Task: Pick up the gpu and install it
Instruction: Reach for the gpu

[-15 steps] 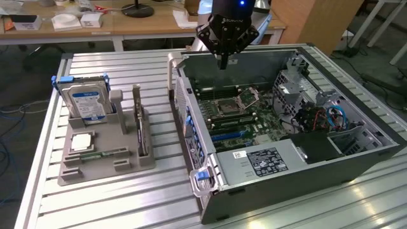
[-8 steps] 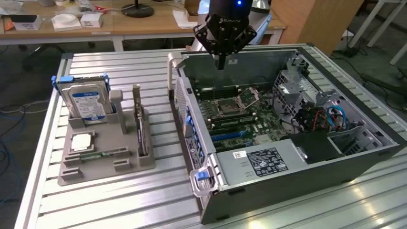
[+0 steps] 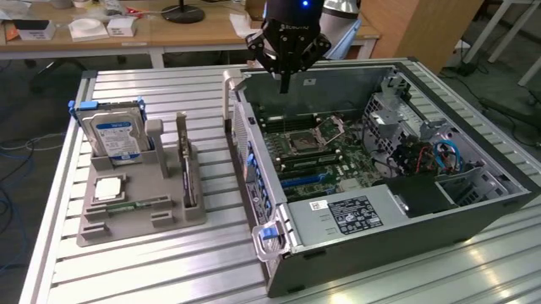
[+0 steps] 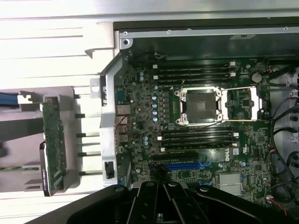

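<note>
In the exterior view we see the gripper (image 3: 286, 83) in the upper middle, over the open case's (image 3: 338, 244) rear edge, fingers together and empty. The gpu (image 3: 187, 171) stands on edge in the grey holder (image 3: 135, 223) at the exterior view's left, well apart.

In the wrist view the gpu (image 4: 53, 140) sits just outside the case (image 4: 108, 140). We judge that an off-centre pinch could tip the thin card, and a low carry could strike the case.

Table (image 3: 152, 278): ribbed bare aluminium, satin sheen | computer case (image 3: 363, 247): matt grey sheet metal | holder (image 3: 173, 223): matt grey plastic | hard drive (image 3: 116, 136): silver metal, glossy blue label | gpu (image 4: 53, 135): green circuit board, black edge | desk (image 3: 203, 35): pale smooth wood
</note>
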You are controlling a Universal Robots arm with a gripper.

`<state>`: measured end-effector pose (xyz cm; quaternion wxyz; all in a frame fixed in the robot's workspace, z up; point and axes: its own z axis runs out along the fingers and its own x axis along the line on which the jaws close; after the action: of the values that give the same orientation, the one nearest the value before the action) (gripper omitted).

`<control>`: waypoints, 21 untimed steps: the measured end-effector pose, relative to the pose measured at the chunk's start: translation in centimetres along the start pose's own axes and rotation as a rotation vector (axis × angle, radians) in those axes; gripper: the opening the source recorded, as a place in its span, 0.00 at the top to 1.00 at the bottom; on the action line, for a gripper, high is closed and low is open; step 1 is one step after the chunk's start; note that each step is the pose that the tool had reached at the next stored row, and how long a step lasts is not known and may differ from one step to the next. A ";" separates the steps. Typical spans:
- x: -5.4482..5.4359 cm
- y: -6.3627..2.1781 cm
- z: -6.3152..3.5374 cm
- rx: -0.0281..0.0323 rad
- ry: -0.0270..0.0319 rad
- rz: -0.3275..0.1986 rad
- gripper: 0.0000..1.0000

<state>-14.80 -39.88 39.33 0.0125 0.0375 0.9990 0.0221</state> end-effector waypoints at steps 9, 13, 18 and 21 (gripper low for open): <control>3.0 -0.23 -0.08 0.0000 0.0000 0.000 0.90; 4.4 -0.33 -0.12 0.0000 0.0000 0.000 0.90; 6.3 -0.47 -0.17 -0.0001 0.0000 0.000 0.90; 7.5 -0.56 -0.20 0.0000 0.0000 0.000 0.90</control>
<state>-22.29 -39.88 39.33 0.0125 0.0374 0.9990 0.0221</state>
